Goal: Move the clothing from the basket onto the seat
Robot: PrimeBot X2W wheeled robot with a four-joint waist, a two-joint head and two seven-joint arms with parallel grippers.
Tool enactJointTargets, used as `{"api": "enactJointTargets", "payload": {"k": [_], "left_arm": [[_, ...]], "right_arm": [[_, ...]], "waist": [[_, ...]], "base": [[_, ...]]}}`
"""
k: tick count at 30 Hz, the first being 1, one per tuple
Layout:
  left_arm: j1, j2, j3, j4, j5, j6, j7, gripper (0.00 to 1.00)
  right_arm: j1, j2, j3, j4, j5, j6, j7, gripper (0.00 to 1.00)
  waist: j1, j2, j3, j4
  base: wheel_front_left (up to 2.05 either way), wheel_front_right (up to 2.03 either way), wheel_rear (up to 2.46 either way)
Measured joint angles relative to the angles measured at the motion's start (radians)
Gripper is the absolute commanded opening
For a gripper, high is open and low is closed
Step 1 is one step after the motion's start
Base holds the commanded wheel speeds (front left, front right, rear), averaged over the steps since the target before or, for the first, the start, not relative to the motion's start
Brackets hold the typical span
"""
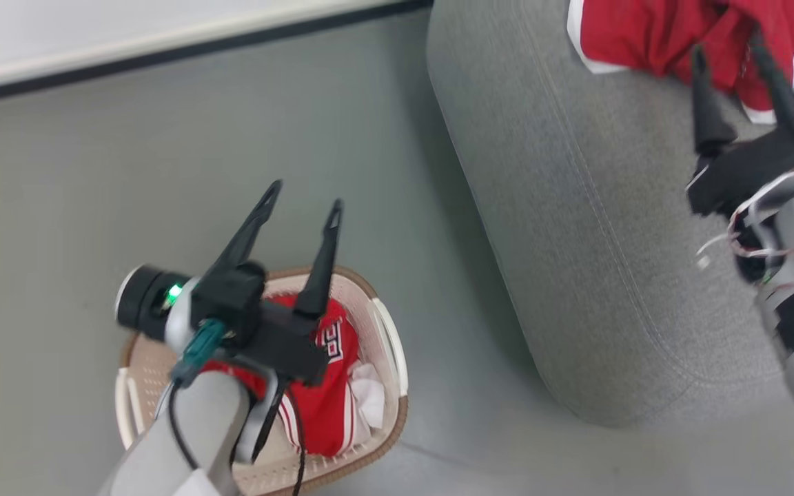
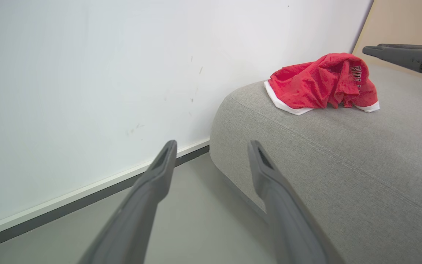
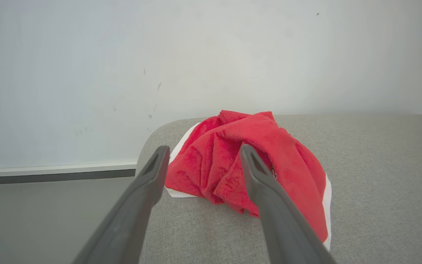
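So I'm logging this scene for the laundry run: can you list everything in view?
sofa garment: one, red with white trim, bunched on the sofa near its rounded end
basket garment: one, red with white trim and lettering, inside the basket
basket: one, cream-white with a brown rim, on the floor beside the sofa
sofa: one, grey fabric, right of the basket
floor: grey, under the basket
wall: white, with a white and dark skirting at its foot
left gripper: one, dark fingers open, over the basket, holding nothing
right gripper: one, dark fingers open, by the sofa garment
forearms: two, pale grey
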Motion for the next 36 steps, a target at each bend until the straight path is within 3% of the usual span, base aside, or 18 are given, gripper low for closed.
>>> {"api": "enactJointTargets", "payload": {"k": [9,22,36], "left_arm": [[0.16,0.021,0.114,0.049,-0.047,0.003,-0.033,1.0],[0.42,0.019,0.308,0.096,-0.065,0.004,-0.05,1.0],[0.593,-0.002,0.386,0.008,-0.05,0.004,-0.051,1.0]], "right_arm": [[0.175,0.06,-0.013,-0.088,0.001,-0.032,0.0,1.0],[0.52,0.1,-0.021,-0.273,-0.027,-0.115,0.0,1.0],[0.788,0.114,0.004,-0.503,-0.052,-0.149,0.0,1.0]], "waist": [[0.0,0.0,-0.127,0.054],[0.0001,0.0,-0.318,0.134],[0.0001,0.0,-0.479,0.187]], "base": [[0.0,0.0,0.0],[0.0,0.0,0.0],[0.0,0.0,0.0]]}}
